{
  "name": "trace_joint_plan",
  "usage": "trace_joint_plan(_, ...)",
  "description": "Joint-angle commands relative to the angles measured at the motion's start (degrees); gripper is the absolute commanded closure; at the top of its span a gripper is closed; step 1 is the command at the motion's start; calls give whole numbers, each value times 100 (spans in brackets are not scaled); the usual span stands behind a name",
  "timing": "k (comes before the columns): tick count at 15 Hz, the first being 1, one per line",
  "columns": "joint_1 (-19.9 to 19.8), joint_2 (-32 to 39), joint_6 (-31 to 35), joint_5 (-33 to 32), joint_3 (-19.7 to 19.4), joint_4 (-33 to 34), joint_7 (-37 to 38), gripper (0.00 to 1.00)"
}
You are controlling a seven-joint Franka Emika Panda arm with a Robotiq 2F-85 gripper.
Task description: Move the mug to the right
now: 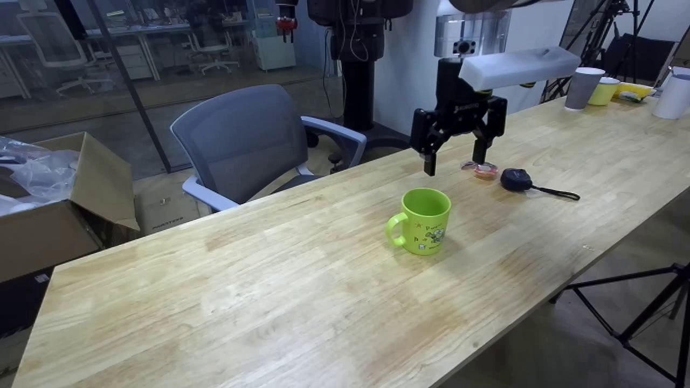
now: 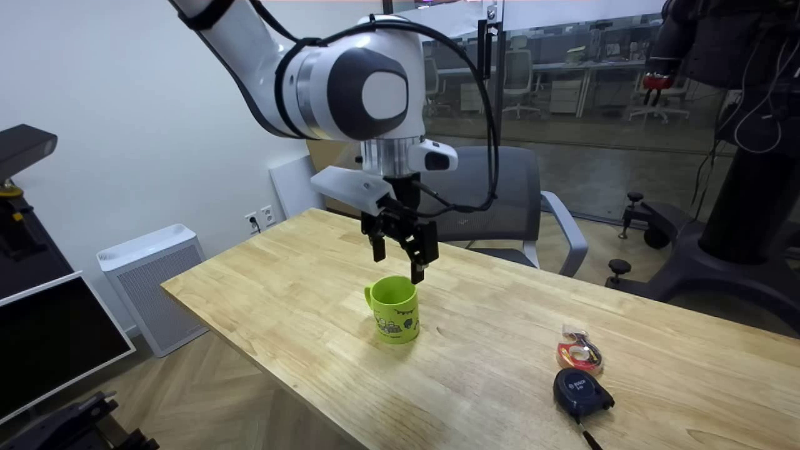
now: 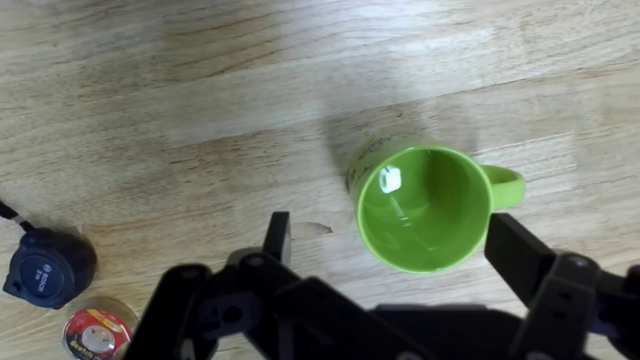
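Note:
The lime-green mug (image 1: pixel 429 233) stands upright on the wooden table, its handle out to one side. It also shows in an exterior view (image 2: pixel 397 320) and in the wrist view (image 3: pixel 425 215), where I look down into its inside, which shows nothing in it. My gripper (image 1: pixel 454 161) is open with nothing between its fingers. It hangs above the table, higher than the mug's rim and a little to one side of it. In the wrist view my gripper (image 3: pixel 392 239) has its fingers spread wider than the mug, with the right fingertip near the handle.
A dark tape measure (image 1: pixel 516 180) with a black strap and a red tape roll (image 2: pixel 579 355) lie on the wooden table (image 1: pixel 226 307). A grey cup (image 1: pixel 584 89), a yellow-green cup (image 1: pixel 604 91) and a white cup (image 1: pixel 674 97) stand at the far end. A chair (image 1: pixel 248 140) is at the table's edge.

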Motion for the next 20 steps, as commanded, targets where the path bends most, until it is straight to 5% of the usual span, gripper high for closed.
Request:
trace_joint_plan(1, -37, 262, -7, 103, -33, 241, -39, 0)
trace_joint_plan(20, 116, 1094, 379, 35, -334, 655, 302, 0)
